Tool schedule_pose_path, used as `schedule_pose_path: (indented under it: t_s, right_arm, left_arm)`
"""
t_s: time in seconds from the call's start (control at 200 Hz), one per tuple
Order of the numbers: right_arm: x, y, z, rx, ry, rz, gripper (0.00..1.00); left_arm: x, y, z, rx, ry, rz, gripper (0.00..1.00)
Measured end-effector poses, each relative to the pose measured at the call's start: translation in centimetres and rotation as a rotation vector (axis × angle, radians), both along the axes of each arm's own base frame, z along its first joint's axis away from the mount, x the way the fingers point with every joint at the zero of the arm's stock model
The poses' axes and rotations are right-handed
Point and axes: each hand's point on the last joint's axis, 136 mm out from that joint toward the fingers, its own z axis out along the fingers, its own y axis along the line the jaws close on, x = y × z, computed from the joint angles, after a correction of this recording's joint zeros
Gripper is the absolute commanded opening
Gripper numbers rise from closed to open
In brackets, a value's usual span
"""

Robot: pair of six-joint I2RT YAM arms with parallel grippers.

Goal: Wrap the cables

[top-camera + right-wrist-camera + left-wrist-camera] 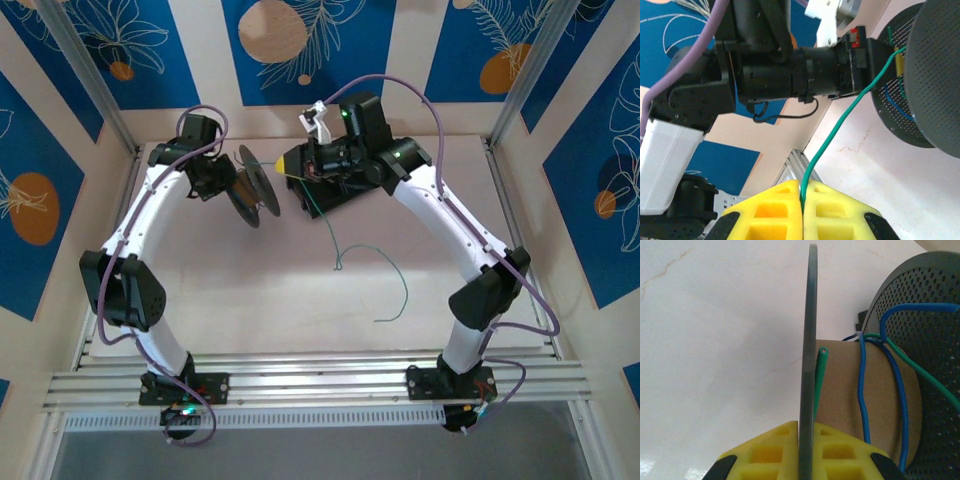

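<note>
top external | 1 spool | 1 green cable on table

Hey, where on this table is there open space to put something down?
Bare tabletop lies between the left arm and the loose green cable, reaching the front rail. Crowded: far middle, where spool, left tool and right tool meet.

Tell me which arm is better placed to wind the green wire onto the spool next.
Right: the right tool pinches the green wire leading to the spool; the left tool clamps the spool's disc.
</note>
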Motion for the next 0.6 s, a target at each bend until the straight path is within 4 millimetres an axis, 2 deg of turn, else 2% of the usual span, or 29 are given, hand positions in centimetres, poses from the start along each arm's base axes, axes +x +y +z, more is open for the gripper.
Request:
schedule_pose_path:
  t_s: [0.24, 0.46, 0.6]
  right_arm:
    - [-3.0, 0.3, -3.3, -0.076, -0.032, 0.091, 0.0]
    - [-4.7, -1.1, -6.8, -0.174, -0.104, 0.15, 0.0]
    - [-5.4, -2.4, -9.8, -0.238, -0.15, 0.163, 0.0]
  left_arm:
    - [-0.3, 0.5, -0.3, -0.063, 0.042, 0.046, 0.0]
    - [-0.3, 0.8, 0.5, -0.194, 0.084, 0.081, 0.0]
    - [-0.7, 1.2, 0.9, -0.31, 0.124, 0.102, 0.0]
